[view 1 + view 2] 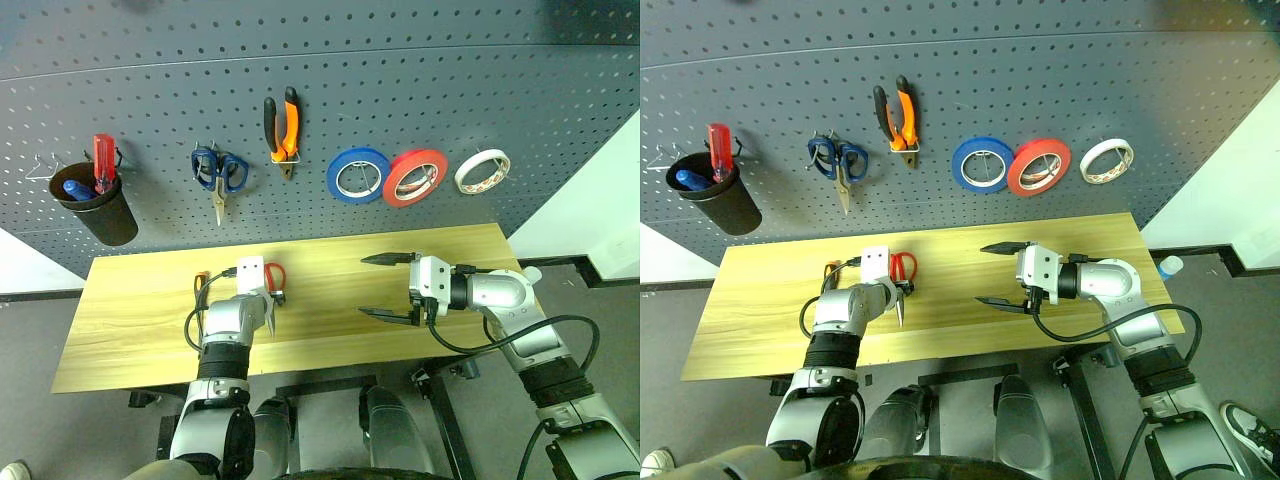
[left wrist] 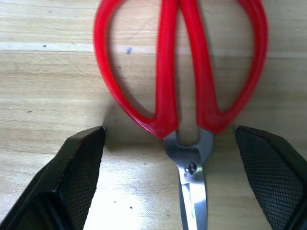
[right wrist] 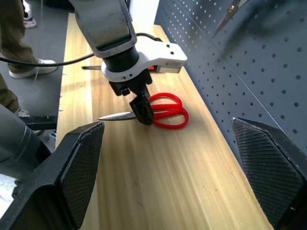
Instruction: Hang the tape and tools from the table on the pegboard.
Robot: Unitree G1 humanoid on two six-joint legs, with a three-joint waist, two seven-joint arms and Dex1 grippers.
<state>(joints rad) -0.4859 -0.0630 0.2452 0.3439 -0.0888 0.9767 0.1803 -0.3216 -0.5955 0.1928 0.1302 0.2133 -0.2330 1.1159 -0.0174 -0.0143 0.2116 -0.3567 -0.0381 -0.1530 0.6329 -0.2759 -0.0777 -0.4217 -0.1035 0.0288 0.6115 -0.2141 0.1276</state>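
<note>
The red-handled scissors lie flat on the wooden table, handles toward the pegboard. My left gripper points down at them, open, with one finger on each side of the pivot and a gap to the metal. The slim screwdriver lies just left of that hand. My right gripper hovers wide open and holding nothing above the table's right half, pointing left. The orange-and-black pliers and the cream-white tape hang on the pegboard.
Also on the pegboard are a black cup holding a red-handled screwdriver, blue-handled scissors, a blue roll and a red roll. A person's legs stand beyond the table's left end.
</note>
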